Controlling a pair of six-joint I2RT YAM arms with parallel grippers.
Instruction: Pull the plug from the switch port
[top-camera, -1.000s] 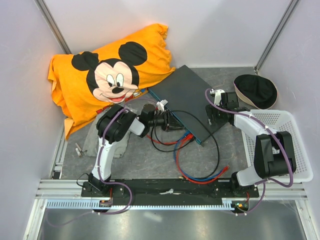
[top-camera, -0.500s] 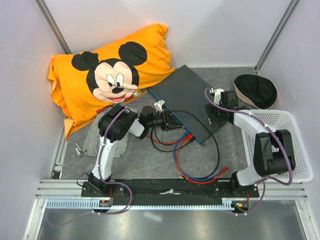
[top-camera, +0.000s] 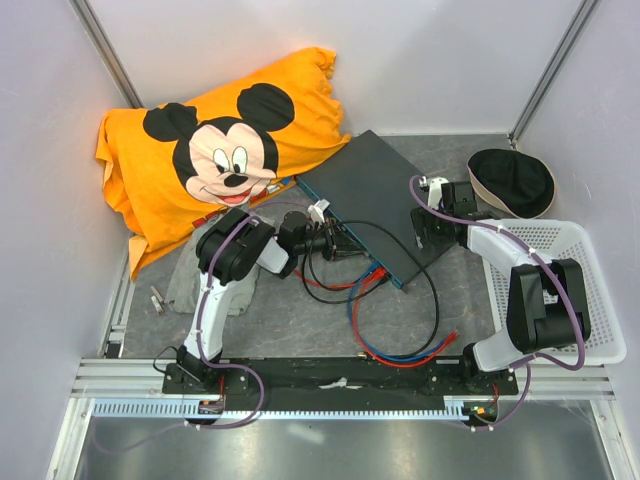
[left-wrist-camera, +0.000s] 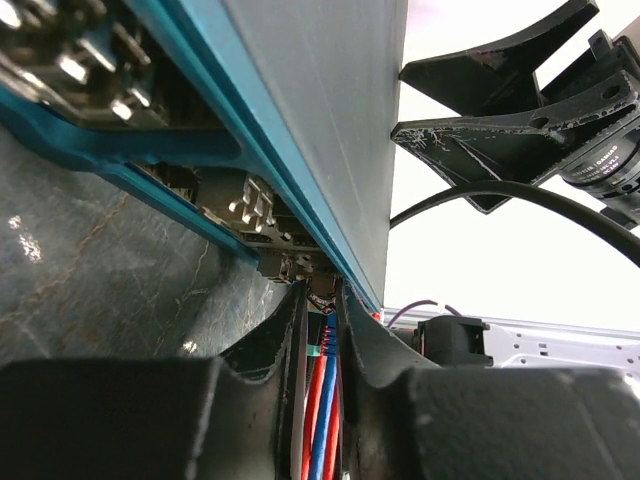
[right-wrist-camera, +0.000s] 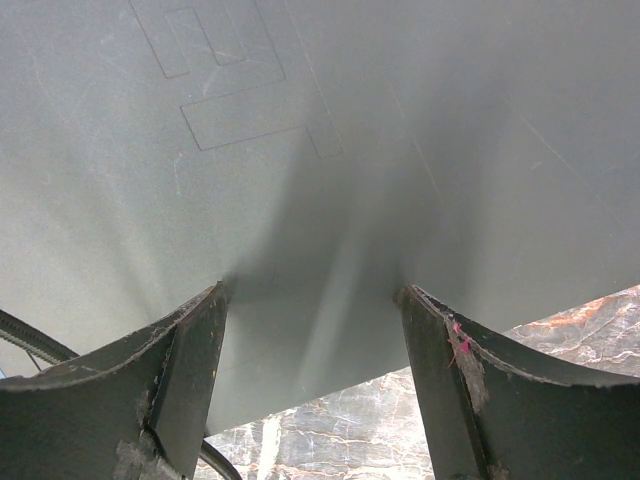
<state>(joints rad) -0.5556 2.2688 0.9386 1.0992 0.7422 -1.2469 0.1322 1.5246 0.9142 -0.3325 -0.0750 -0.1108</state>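
Pretty cluttered around the switch (top-camera: 375, 195): an orange Mickey pillow (top-camera: 215, 150) to its left, a black cap (top-camera: 511, 181) and white basket (top-camera: 575, 290) to its right, and red, blue and black cables (top-camera: 400, 356) looping out from its teal face. The left arm lies low with the left gripper (top-camera: 338, 243) at that face, pinched narrow on the plug (left-wrist-camera: 322, 298). The right gripper (right-wrist-camera: 312, 292) is spread wide, fingertips on the switch's grey top.

Overhead view, close wrist views (sharing switch (top-camera: 375, 195))
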